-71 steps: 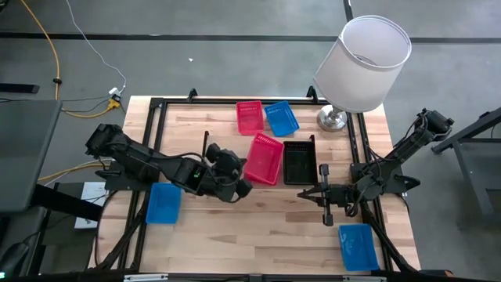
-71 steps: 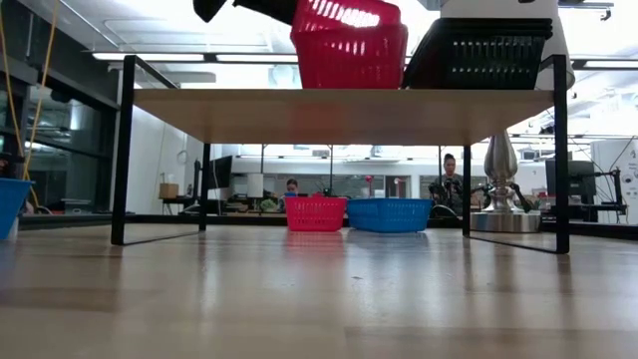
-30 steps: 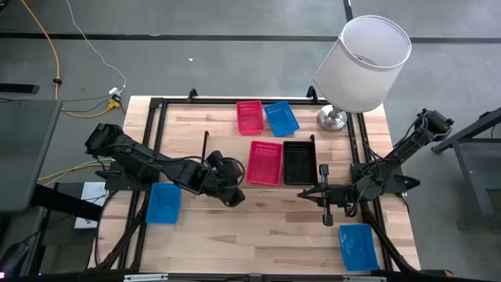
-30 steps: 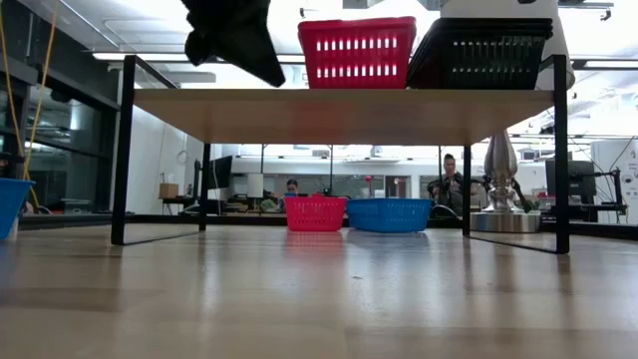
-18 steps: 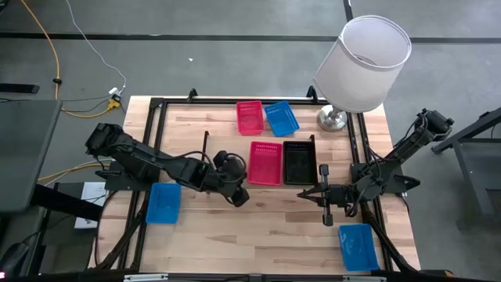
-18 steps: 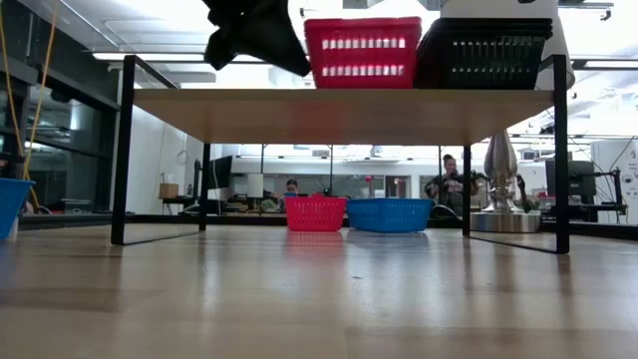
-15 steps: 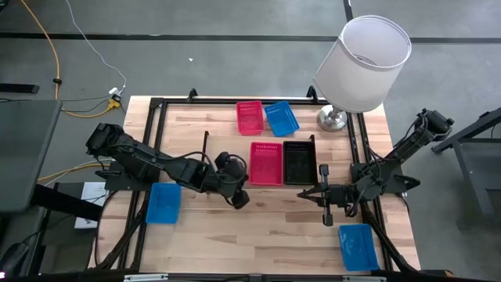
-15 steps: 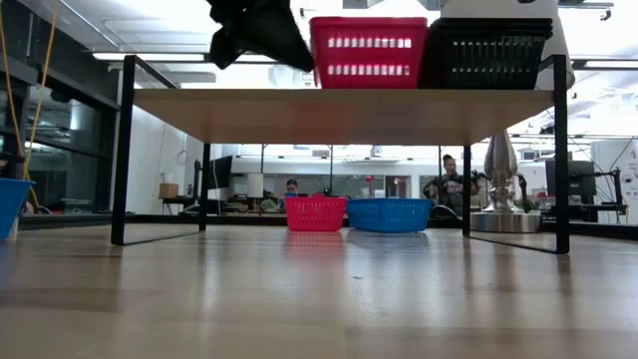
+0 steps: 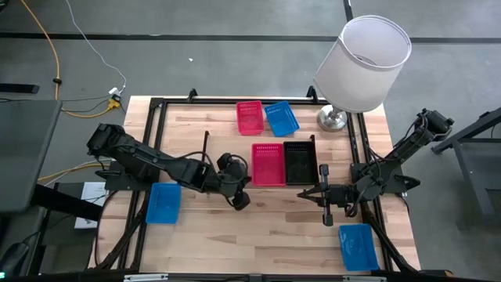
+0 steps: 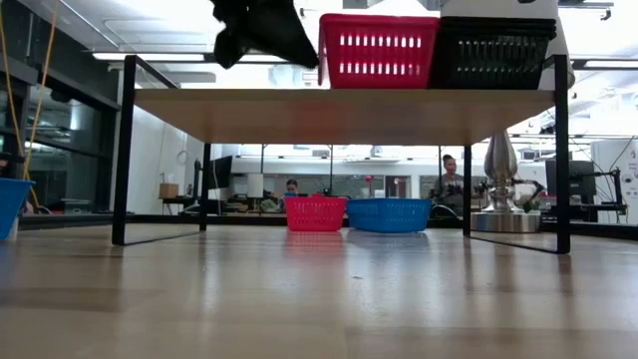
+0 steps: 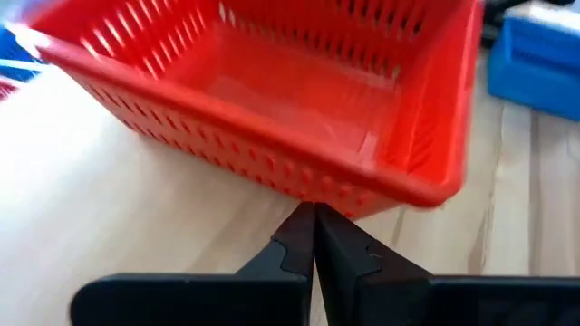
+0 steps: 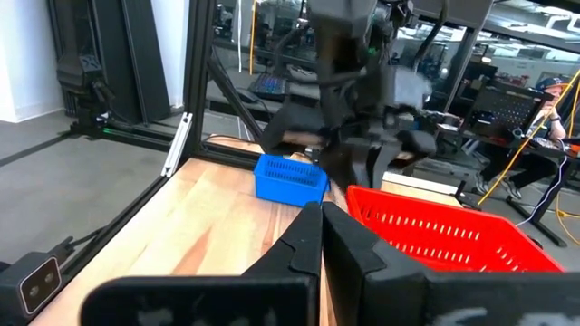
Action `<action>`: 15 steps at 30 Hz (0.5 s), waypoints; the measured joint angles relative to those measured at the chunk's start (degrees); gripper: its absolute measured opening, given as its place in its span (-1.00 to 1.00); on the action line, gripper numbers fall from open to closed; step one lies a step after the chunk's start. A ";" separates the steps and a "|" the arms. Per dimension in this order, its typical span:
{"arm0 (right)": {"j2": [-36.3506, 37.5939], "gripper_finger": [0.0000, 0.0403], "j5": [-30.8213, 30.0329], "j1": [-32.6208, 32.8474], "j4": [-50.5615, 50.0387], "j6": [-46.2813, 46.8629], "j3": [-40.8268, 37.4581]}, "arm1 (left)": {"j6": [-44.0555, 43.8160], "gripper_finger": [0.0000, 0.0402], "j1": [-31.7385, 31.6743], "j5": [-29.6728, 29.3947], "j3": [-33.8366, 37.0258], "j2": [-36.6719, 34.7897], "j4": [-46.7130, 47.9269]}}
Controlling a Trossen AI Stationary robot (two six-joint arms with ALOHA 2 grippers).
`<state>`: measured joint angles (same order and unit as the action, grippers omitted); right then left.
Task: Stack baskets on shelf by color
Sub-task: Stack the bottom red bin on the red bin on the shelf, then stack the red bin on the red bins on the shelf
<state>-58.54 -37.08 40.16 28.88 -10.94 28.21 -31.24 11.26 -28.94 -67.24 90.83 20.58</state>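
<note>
High view: left gripper [image 9: 242, 188], fingers pinched together on nothing, noses against the red basket [image 9: 267, 164] beside the black basket [image 9: 299, 163] on the shelf [image 9: 188, 125]. Push harder and both could slide askew. Right gripper [image 9: 327, 206] waits closed.

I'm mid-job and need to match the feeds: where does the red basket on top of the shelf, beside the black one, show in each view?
High view: red basket at centre, right of the left gripper.
Low view: on the shelf, upper middle.
Left wrist view: fills the upper picture, just past the shut fingertips.
Right wrist view: lower right.
Shared landmark: the black basket touching its side, in the high and low views.
</note>
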 joint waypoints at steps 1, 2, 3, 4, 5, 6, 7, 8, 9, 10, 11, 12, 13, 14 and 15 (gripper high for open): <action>0.00 -1.00 0.00 -0.01 -0.02 0.00 0.00 | 0.11 -1.00 0.02 -0.42 -0.23 -0.77 0.30; 0.00 -1.00 0.00 -0.01 -0.14 0.00 0.00 | 0.40 -1.00 0.14 -0.92 -0.46 -1.70 1.11; 0.00 -1.00 0.00 -0.01 -0.23 0.00 0.00 | 0.58 -1.00 0.30 -1.60 -0.56 -2.71 2.02; 0.00 -1.00 0.00 -0.01 -0.29 0.00 0.00 | 0.96 -1.00 0.51 -2.51 -0.59 -3.70 2.59; 0.00 -1.00 0.00 -0.02 -0.39 0.00 0.00 | 1.35 -1.00 0.78 -3.41 -0.61 -4.69 3.03; 0.00 -1.00 0.00 -0.02 -0.46 0.00 0.00 | 1.49 -1.00 1.09 -4.45 -0.61 -5.92 3.96; 0.00 -1.00 0.00 -0.01 -0.46 0.00 0.00 | 1.53 -1.00 1.50 -5.58 -0.61 -7.38 5.25; 0.00 -1.00 0.00 -0.02 -0.46 0.00 0.00 | 1.94 -1.00 1.97 -6.95 -0.61 -9.05 6.27; 0.00 -1.00 0.00 0.00 -0.46 0.00 0.00 | 2.86 -1.00 2.48 -8.66 -0.71 -10.49 6.79; 0.00 -1.00 0.00 -0.02 -0.46 0.00 0.00 | 3.95 -1.00 3.06 -10.58 -0.73 -12.07 7.98; 0.00 -1.00 0.00 -0.02 -0.46 0.00 0.00 | 4.90 -1.00 3.82 -13.09 -0.70 -13.50 9.80; 0.00 -1.00 0.00 -0.01 -0.46 0.00 0.00 | 5.38 -1.00 4.49 -16.21 -0.70 -14.59 10.43; 0.00 -1.00 0.00 0.00 -0.46 0.00 0.00 | 5.55 -1.00 5.02 -19.67 -0.70 -15.55 10.77; 0.00 -1.00 0.00 -0.01 -0.40 -0.01 0.00 | 5.56 -1.00 5.47 -23.03 -0.70 -16.53 11.98; 0.00 -1.00 0.00 -0.01 -0.28 -0.01 0.00 | 5.61 -1.00 5.59 -26.36 -0.68 -17.37 12.77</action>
<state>-58.54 -37.08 40.15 28.60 -10.95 28.21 -25.63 16.85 -55.30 -67.92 73.45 33.35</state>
